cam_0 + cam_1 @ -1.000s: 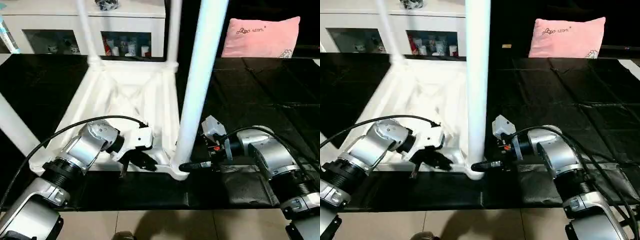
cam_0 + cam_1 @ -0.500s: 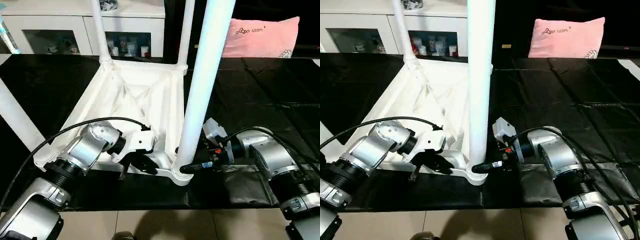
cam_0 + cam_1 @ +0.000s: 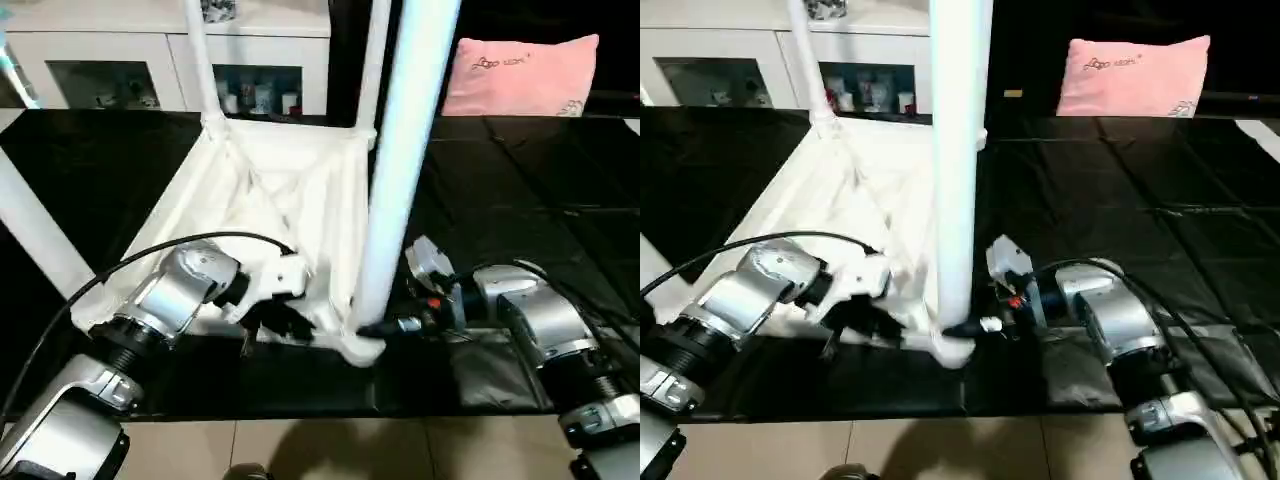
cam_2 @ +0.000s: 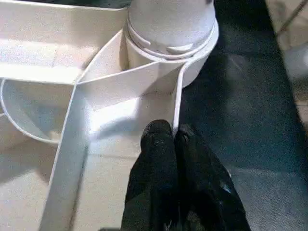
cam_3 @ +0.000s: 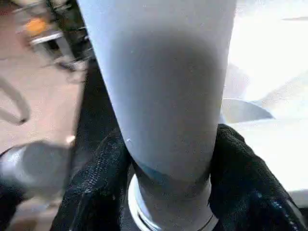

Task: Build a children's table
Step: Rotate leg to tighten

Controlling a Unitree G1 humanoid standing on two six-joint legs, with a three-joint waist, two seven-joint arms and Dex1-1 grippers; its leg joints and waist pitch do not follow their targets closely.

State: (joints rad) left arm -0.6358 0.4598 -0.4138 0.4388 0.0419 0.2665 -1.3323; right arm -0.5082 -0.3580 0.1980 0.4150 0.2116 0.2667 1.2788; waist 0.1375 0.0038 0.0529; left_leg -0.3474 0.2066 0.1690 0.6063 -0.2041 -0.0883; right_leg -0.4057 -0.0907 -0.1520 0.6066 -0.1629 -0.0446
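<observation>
White cabinet (image 3: 150,40) behind black-covered table (image 3: 520,180), pink pillow (image 3: 525,75).

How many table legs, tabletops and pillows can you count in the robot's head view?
Table legs: 4
Tabletop: 1
Pink pillow: 1
Total: 6

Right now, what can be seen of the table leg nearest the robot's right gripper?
The leg is a long white plastic-looking tube, standing nearly upright in the round near corner socket of the upside-down tabletop. The right gripper is closed around its base, one black finger on each side. Its top runs out of view.
</observation>
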